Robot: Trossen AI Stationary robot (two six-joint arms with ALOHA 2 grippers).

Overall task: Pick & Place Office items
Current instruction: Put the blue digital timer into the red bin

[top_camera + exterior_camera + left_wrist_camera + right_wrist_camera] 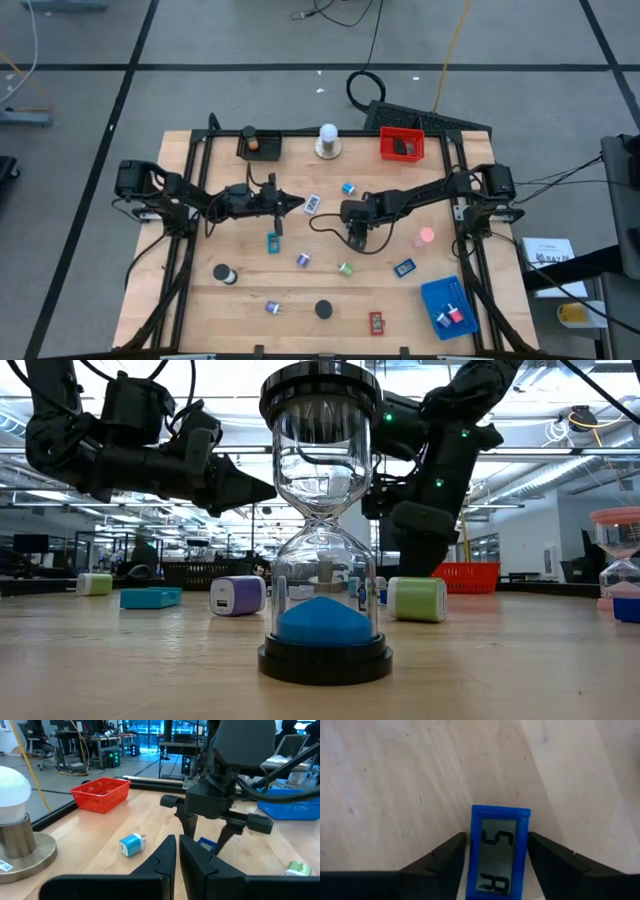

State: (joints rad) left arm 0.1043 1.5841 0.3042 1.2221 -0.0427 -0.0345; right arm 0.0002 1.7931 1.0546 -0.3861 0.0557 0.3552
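Note:
A flat blue rectangle with a grey number display (pixel 500 855) lies on the wooden table (pixel 395 780). My right gripper (pixel 497 845) stands over it, slanting steeply down near the table's middle (pixel 357 240). It is open, one finger along each long side of the rectangle. The left wrist view shows the same fingers over the blue piece (pixel 205 843). My left gripper (pixel 297 203) hovers level to the left of it, shut and empty (pixel 177 845). Other office items lie loose around them: a teal block (pixel 273 242), a purple USB charger and a green USB charger. My right gripper straddles the blue rectangle's two long sides (pixel 476 850) from above, fingers lying along it. A narrow gap shows beside one finger (pixel 455 855). Whether the other finger (pixel 545 860) touches the edge I cannot tell. The rectangle lies flat on the table.
A red tray (pixel 401 144), a black tray (pixel 259 143) and a white knob on a round base (pixel 327 141) stand along the far edge, and a blue tray (pixel 449 303) sits near right. A blue-sand hourglass (pixel 322 520) and a pink cylinder (pixel 426 236) stand nearby.

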